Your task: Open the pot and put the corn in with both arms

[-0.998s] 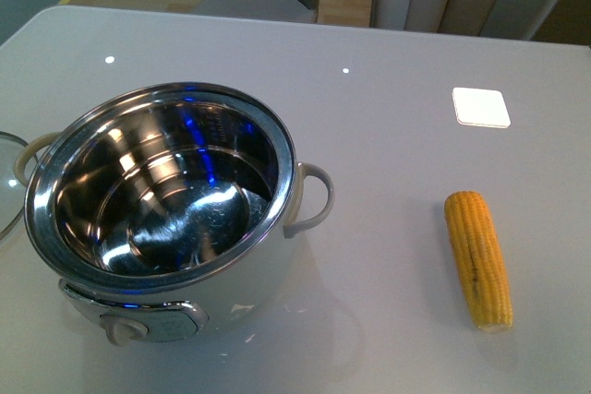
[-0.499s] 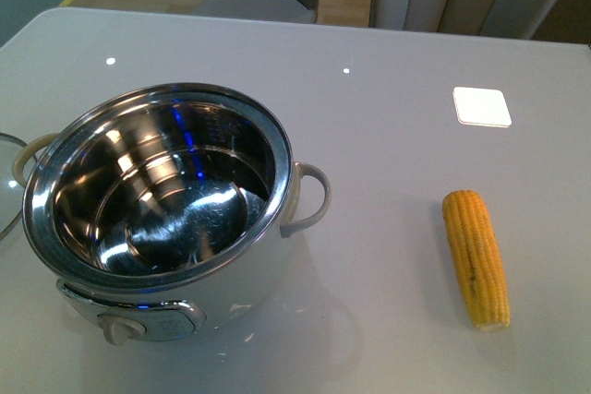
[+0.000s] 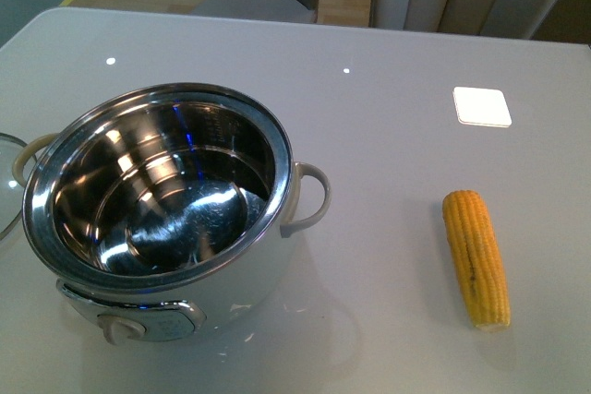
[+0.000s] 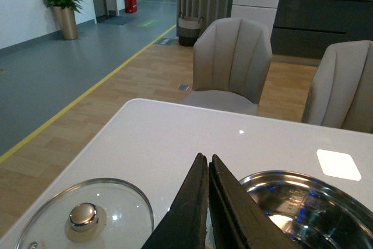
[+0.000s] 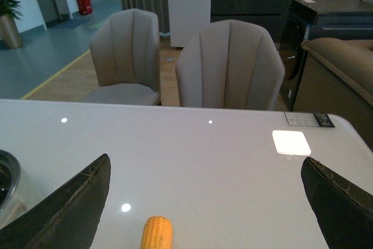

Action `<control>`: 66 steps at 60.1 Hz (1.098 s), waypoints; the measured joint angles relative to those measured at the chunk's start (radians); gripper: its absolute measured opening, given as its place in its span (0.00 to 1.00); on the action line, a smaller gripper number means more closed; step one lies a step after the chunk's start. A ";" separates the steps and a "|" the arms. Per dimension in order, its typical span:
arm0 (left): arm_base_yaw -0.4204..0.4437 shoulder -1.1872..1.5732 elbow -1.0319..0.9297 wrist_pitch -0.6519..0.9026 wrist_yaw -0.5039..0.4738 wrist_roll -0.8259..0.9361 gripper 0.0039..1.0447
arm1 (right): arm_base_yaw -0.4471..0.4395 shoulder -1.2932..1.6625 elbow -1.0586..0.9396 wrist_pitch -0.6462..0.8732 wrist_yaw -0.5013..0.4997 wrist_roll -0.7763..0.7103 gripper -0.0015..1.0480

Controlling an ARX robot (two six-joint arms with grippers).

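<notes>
well, start at the table's left edge: a glass lid lies flat there, just beside the pot's left handle. from its wrist camera you see the left gripper with its two fingers clenched tight against each other, raised over the table between the lid and the pot's rim. the pot stands uncovered near the front left corner of the table, shiny steel bowl showing, control knob toward the front edge. over toward the right edge the corn lies on the bare surface, well apart from the pot, running front to back. behind it, nearer the far edge, sits a white square pad. the right gripper has its fingers released and spread wide, with the corn's end low between them on the table, untouched.
</notes>
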State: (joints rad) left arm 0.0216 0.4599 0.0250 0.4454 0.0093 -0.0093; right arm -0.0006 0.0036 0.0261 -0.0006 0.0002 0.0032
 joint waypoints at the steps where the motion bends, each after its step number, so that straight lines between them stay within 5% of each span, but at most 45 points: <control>1: -0.008 -0.005 -0.008 0.001 0.001 0.001 0.03 | 0.000 0.000 0.000 0.000 0.000 0.000 0.92; 66: -0.019 -0.453 -0.013 -0.444 -0.010 0.003 0.03 | 0.000 0.000 0.000 0.000 0.000 0.000 0.92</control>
State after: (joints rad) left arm 0.0025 0.0067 0.0124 0.0013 -0.0002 -0.0063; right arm -0.0006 0.0036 0.0261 -0.0006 0.0002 0.0032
